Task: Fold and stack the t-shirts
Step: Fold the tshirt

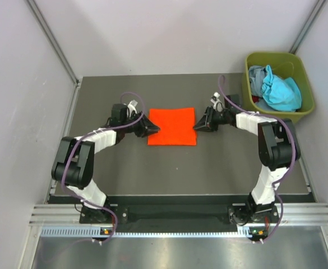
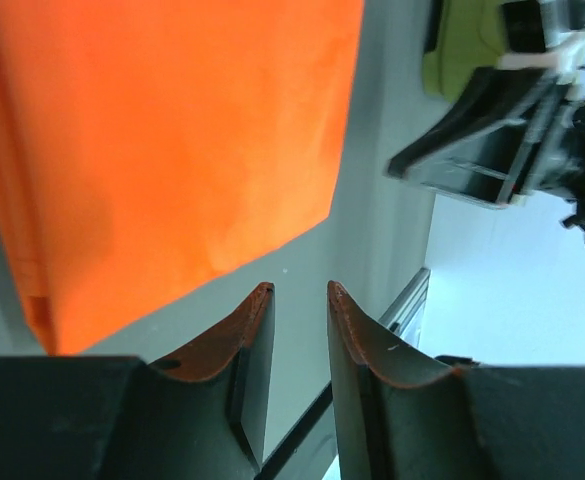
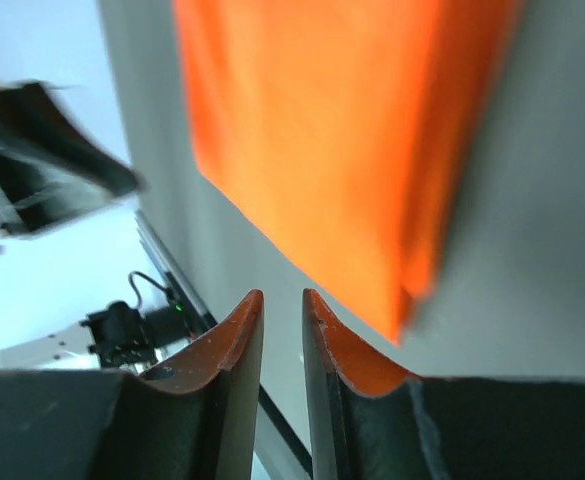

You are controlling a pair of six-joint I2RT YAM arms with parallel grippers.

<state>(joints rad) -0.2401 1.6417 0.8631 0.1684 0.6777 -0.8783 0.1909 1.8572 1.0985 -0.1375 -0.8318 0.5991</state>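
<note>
Orange shirt (image 1: 172, 126), seemingly folded, lies flat between the left claw (image 1: 152, 128) and right claw (image 1: 196, 126), each at its edge with jaws slightly apart and empty, while blue and grey shirts (image 1: 280, 92) beyond the right claw sit unfolded in the green bin (image 1: 276, 55).

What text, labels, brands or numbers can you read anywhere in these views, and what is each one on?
No text can be read in any view.
The orange t-shirt is plain cloth, with no print or label showing.
The green bin and the teal shirts inside it show no lettering.
The small marks on the right arm's base are too small to read.
</note>
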